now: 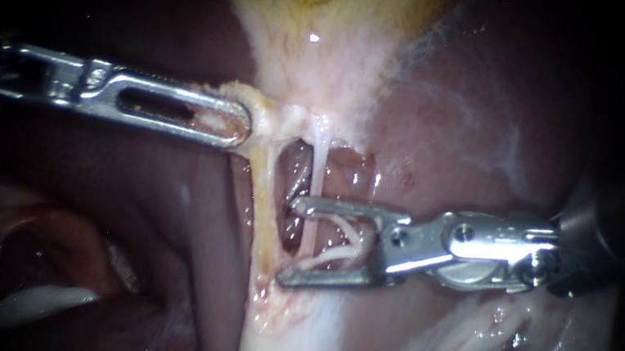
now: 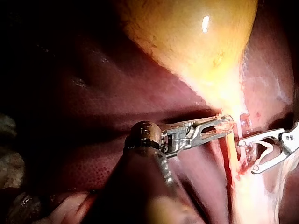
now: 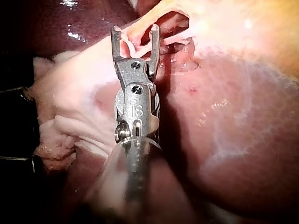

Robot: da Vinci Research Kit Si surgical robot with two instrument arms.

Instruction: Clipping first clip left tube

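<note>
The right instrument (image 1: 293,240) holds its jaws wide apart in front of 1 thin pale tube (image 1: 317,164), which runs down from the gallbladder (image 1: 322,3) and passes behind the jaws. A white V-shaped clip (image 1: 350,227) sits spread inside those jaws. The left instrument (image 1: 241,125) has its jaws clamped on yellow tissue (image 1: 265,113) at the gallbladder's neck, just beside the tube. A yellowish strand (image 1: 263,201) borders the right instrument's tips, and bare liver (image 1: 469,124) lies around its shaft.
</note>
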